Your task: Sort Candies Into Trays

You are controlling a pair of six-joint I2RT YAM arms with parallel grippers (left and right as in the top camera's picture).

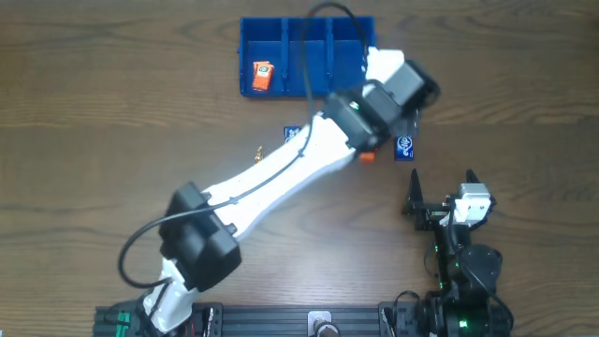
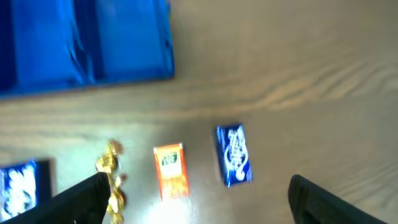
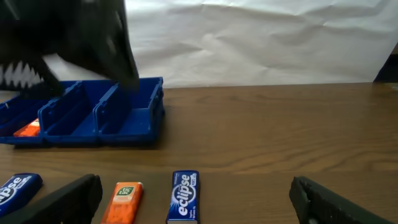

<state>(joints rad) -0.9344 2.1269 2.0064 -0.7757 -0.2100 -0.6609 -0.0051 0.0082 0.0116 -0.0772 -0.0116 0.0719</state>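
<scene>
**Packs look light, rigid: pinch long edges**

Top view: blue tray (image 1: 281, 33) holds 2 orange boxes (image 1: 262, 77).
Left wrist view: left jaws gape empty over the counter's (image 2: 298, 62) orange pack (image 2: 170, 171) and blue pack (image 2: 234, 155).
Right wrist view: right jaws gape empty.

Wooden table (image 1: 94, 112); white sheet (image 3: 261, 43), perhaps.

In my right wrist view, the blue pack (image 3: 185, 197) has one word in big white letters running along its top. The second blue pack (image 3: 15, 188) has the same white letters. The orange pack (image 3: 124, 201) between them has a small green and white label with tiny letters. From my left wrist, the print is too blurry to read.
</scene>
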